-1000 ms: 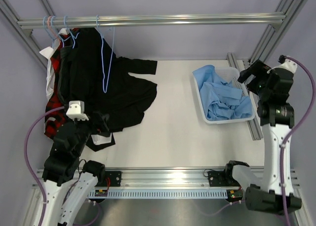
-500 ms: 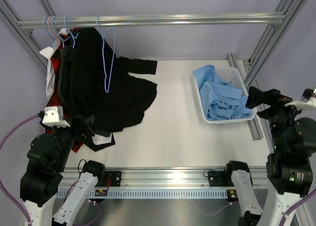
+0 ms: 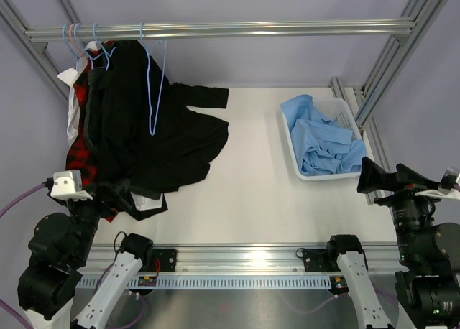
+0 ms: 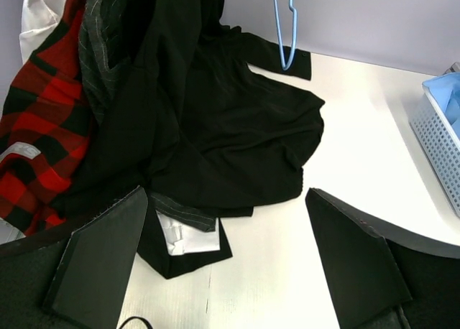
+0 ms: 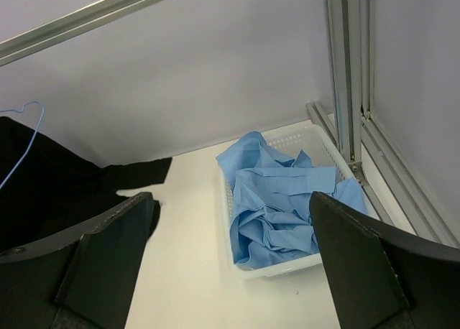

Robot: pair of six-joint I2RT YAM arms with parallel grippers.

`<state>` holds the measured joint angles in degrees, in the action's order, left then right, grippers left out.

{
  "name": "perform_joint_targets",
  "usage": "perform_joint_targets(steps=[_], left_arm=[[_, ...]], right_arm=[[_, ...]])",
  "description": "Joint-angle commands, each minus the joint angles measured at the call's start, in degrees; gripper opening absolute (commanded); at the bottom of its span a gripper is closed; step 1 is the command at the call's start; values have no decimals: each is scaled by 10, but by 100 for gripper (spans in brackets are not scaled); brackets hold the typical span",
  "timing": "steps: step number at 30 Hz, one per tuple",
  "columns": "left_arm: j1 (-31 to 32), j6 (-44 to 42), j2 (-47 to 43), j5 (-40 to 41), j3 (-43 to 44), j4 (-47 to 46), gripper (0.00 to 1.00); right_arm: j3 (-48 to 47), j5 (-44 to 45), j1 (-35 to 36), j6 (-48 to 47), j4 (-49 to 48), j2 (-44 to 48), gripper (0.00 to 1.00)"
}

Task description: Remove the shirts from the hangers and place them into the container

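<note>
A crumpled light blue button shirt (image 3: pixel 327 146) lies in the white perforated plastic basket (image 3: pixel 290 138) at the table's right. The left gripper (image 4: pixel 226 200) and right gripper (image 5: pixel 231 200) both stand spread and empty. The next step, I judge, is freeing the draped black cloth shirt (image 3: pixel 158 128), which hangs from the rail behind a bare pale blue wire hanger (image 3: pixel 152 92).

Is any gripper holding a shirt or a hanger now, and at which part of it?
Nothing is held. The left gripper and the right gripper both stand open and empty, touching no shirt or hanger.
</note>
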<state>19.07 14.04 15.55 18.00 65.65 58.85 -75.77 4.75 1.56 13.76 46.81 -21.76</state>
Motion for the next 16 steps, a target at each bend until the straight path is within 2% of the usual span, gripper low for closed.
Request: perform_joint_targets(steps=[1,16], left_arm=[[9,8,-13,24,12,-1,99],[11,13,-3,8,-3,-13,99]], right_arm=[[5,28,12,-28,4,21,100],[29,11,18,-30,-15,22,99]])
